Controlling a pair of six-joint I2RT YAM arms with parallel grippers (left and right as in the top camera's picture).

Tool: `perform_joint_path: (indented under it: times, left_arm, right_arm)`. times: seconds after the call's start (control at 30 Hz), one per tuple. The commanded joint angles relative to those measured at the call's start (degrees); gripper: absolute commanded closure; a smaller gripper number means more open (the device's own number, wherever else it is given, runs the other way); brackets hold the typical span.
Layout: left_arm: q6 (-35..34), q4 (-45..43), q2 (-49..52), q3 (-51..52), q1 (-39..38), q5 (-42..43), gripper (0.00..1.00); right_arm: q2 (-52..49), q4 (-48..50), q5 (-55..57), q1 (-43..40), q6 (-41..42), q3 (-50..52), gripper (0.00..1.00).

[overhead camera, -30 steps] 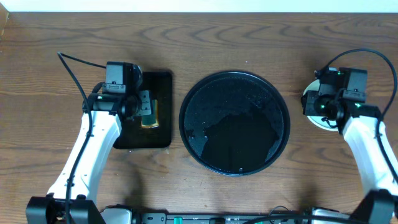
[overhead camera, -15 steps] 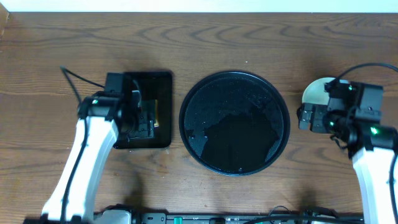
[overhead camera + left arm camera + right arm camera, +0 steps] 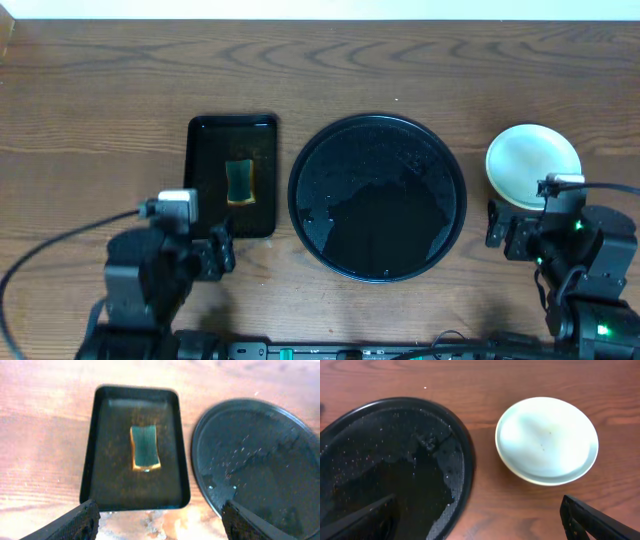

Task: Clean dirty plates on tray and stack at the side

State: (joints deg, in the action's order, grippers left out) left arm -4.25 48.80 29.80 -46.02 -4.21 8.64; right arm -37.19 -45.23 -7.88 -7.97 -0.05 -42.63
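Note:
The large round black tray (image 3: 377, 198) lies in the middle of the table, wet and speckled with droplets, with no plates on it; it also shows as the tray (image 3: 260, 460) and the tray (image 3: 395, 460) in the two wrist views. The plates (image 3: 533, 165) sit stacked on the wood to its right, a pale mint-white one on top (image 3: 547, 440). My left gripper (image 3: 205, 255) hangs open near the front edge, below the small tray, its fingertips (image 3: 75, 522) wide apart and empty. My right gripper (image 3: 515, 238) is open and empty in front of the stack.
A small rectangular black tray (image 3: 205, 140) stands left of the round tray, a green and yellow sponge (image 3: 240, 182) lying inside it. Bare wooden table runs along the back and between the trays. A cable trails from the left arm.
Both arms have drawn back toward the front edge. The left gripper let go of the sponge in the small tray and opened. The right gripper opened and left the stacked plates.

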Motion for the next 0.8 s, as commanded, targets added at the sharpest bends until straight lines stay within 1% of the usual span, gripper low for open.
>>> perform_joint_path:
  times: [0.0,0.1,0.4,0.77]
  left_arm:
    - [0.1,-0.2,-4.1,0.7,-0.1,0.1,0.21]
    - [0.1,0.7,-5.8,0.7,-0.1,0.1,0.21]
    - [0.1,1.9,-5.8,0.7,-0.1,0.1,0.21]
    - [0.1,1.9,-5.8,0.7,-0.1,0.1,0.21]
  right_arm:
    - [0.4,-1.1,0.4,0.8,0.0,0.5,0.01]
    - [0.3,-2.9,0.3,0.8,0.0,0.5,0.01]
    - [0.3,-7.2,0.4,0.8,0.0,0.5,0.01]
    - [0.3,-7.8,0.4,0.8,0.0,0.5,0.01]
